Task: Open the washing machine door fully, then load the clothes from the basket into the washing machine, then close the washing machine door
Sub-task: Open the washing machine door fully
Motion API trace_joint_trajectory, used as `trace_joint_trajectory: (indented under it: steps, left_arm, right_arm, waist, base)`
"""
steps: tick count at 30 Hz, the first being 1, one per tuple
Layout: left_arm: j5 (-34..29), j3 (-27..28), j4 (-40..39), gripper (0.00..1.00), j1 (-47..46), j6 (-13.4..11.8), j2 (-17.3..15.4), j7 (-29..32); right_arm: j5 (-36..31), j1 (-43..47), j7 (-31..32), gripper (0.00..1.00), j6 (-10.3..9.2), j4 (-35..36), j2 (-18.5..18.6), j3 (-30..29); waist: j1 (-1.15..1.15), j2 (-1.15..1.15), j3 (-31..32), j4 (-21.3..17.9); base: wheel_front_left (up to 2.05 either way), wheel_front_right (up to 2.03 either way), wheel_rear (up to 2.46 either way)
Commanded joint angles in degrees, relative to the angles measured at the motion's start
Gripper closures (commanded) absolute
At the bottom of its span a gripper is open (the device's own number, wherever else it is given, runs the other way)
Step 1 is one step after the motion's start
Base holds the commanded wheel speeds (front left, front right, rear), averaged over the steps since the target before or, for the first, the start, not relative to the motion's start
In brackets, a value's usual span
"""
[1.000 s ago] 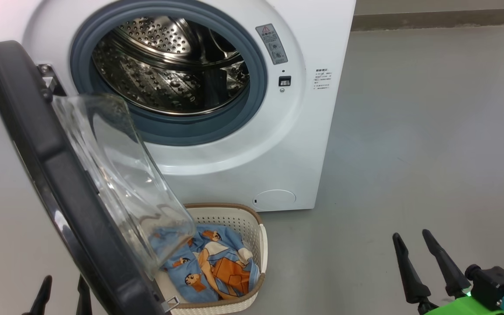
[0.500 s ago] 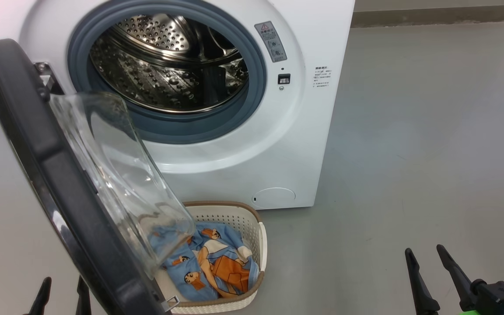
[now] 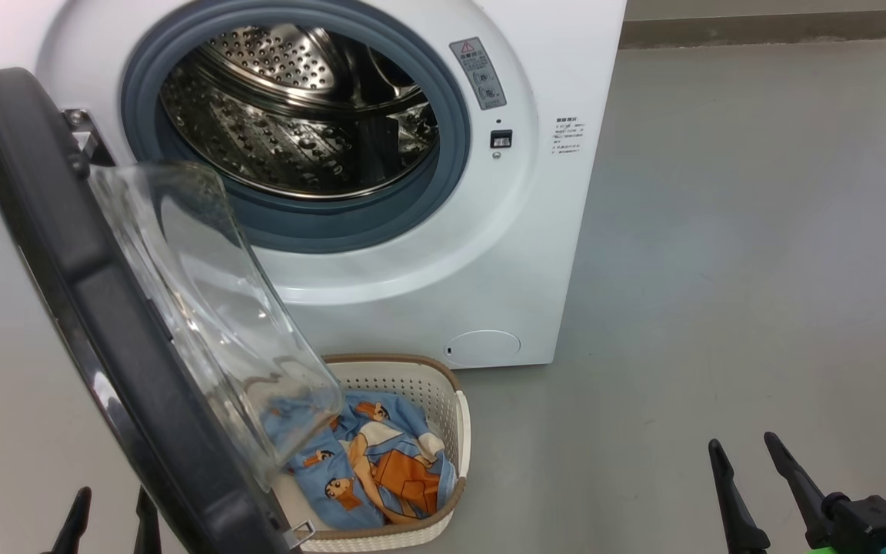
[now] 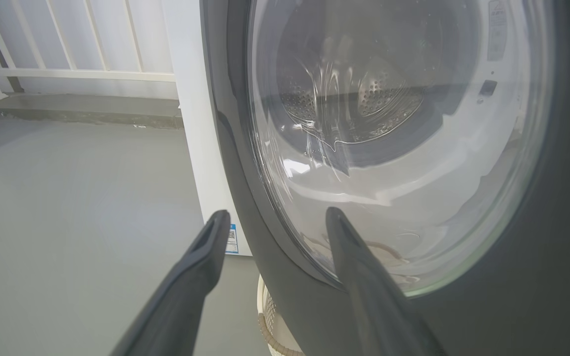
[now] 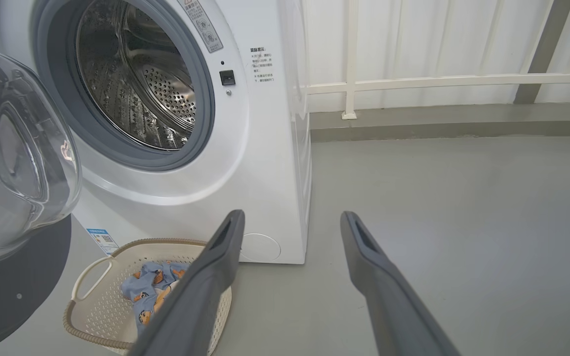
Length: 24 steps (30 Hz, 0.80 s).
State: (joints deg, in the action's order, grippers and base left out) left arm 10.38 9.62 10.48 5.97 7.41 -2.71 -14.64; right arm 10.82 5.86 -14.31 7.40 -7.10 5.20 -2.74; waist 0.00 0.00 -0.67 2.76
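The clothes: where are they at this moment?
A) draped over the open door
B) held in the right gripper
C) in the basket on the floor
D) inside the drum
C: the clothes lie bunched in the basket in front of the washer, the drum looks bare, and the left gripper and right gripper are open, holding nothing.

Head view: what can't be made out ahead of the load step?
The clothes: left part blurred behind the washing machine door glass, head view.
The basket: near-left corner hidden by that door.
Grey warning label: print too small to read.
Left gripper: body cut off by the bottom edge.
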Motion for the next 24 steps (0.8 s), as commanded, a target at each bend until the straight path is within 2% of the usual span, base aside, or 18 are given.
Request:
trace_joint_trajectory:
  steps: [1,24]
  left_arm:
    - [-0.2,1.6,-1.5,0.0,-1.1,0.1,-0.8,-0.4]
    - [-0.4,1.2,-1.3,0.0,-1.1,0.1,-0.6,-0.4]
  right_arm:
    - [-0.7,-1.0,-0.7,0.0,0.09,1.3,0.4,1.0]
    - [-1.7,-4.1,-0.7,0.0,0.09,-0.4,2.6,0.4]
  waist:
    - [0.0,0.0,0.0,0.0]
    - [0.0,0.0,0.6,0.5]
  base:
    - [0.0,0.0,0.0]
    - [0.0,0.0,0.0]
